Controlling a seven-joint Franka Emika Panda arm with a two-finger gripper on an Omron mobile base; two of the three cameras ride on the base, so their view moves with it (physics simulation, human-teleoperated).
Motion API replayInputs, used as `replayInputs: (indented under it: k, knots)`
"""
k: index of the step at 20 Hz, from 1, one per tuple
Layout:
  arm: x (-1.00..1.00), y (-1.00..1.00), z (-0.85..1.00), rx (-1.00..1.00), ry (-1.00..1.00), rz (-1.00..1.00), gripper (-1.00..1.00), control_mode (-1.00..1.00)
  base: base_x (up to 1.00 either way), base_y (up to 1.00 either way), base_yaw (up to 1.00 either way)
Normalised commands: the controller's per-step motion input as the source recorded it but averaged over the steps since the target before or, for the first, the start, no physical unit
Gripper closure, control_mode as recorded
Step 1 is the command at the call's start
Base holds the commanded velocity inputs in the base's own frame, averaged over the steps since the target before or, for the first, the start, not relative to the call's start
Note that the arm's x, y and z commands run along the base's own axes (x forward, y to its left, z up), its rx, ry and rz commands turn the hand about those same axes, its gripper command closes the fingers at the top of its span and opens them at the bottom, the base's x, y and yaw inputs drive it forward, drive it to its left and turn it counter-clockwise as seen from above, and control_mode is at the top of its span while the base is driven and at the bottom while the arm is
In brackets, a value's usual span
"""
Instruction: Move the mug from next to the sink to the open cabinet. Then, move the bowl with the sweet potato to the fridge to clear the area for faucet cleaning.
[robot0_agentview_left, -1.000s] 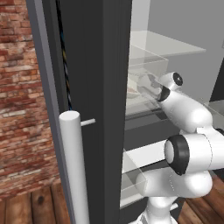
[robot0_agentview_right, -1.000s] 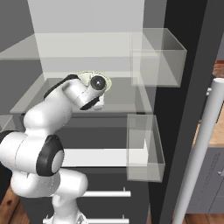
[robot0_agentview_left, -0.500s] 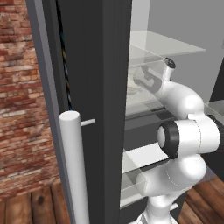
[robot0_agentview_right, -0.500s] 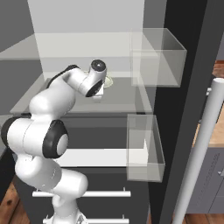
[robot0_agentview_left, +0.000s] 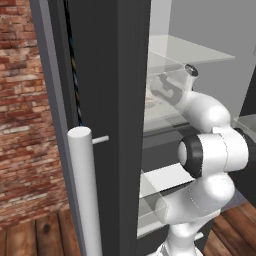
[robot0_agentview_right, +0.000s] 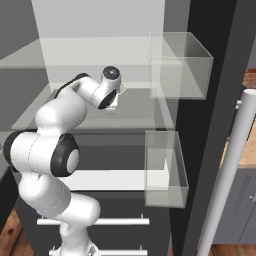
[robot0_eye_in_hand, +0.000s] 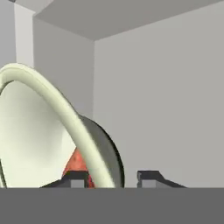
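The white jointed robot arm (robot0_agentview_right: 55, 150) reaches up into the tall black fridge (robot0_agentview_left: 112, 100), its hand end lying over a clear glass shelf (robot0_agentview_right: 135, 107) in the pale interior. In the right base view the hand sits at about 11 o'clock of the picture, with a sliver of pale rim at its 3 o'clock side.

In the hand view the two dark jaws (robot0_eye_in_hand: 111, 179) stand apart at 6 o'clock, one tip at about 7 o'clock and the other near 5 o'clock. The thick rim of the round, shallow, pale cream-green bowl (robot0_eye_in_hand: 30, 131) passes between them, so they straddle the bowl's wall with one tip inside and one outside. Whether the tips press on the rim cannot be told; a gap shows between the rim's outer face and the 5 o'clock tip. The bowl takes up the picture from 8 to 10 o'clock, its hollow turned toward the camera. Low in that hollow, just beside the inner tip, lies the small reddish-brown sweet potato (robot0_eye_in_hand: 78, 164), partly hidden behind the tip and the rim.

Behind the bowl are plain grey fridge walls meeting in a corner at about 11 o'clock.

In the left base view the thick pale cylindrical door handle (robot0_agentview_left: 87, 190) stands upright at 7 o'clock, on the open black door, with a red brick wall (robot0_agentview_left: 25, 125) at 9 o'clock. Clear door bins (robot0_agentview_right: 177, 65) hang at 1 o'clock and 4 o'clock in the right base view.
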Motion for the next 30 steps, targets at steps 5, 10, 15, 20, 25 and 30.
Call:
replayInputs:
  k: [5,10,15,20,25,30]
  knots:
    - [-0.37,0.0,0.35,0.0,-0.18,0.0,-1.0,-1.0,0.0,0.0,0.0]
    - [-0.9,-0.1,0.43,0.01,-0.29,-0.05,-1.0,-1.0,0.0,0.0,0.0]
    - [-1.0,-0.49,-0.32,0.02,-0.24,-0.1,-1.0,-1.0,0.0,0.0,0.0]
    - [-1.0,-0.43,-0.99,-0.03,-0.06,-0.03,-1.0,-1.0,0.0,0.0,0.0]
    - [-1.0,-0.14,-0.67,-0.04,-0.05,-0.03,-1.0,-1.0,0.0,0.0,0.0]
    - [-1.0,0.02,0.85,0.0,-0.24,-0.03,-1.0,-1.0,0.0,0.0,0.0]
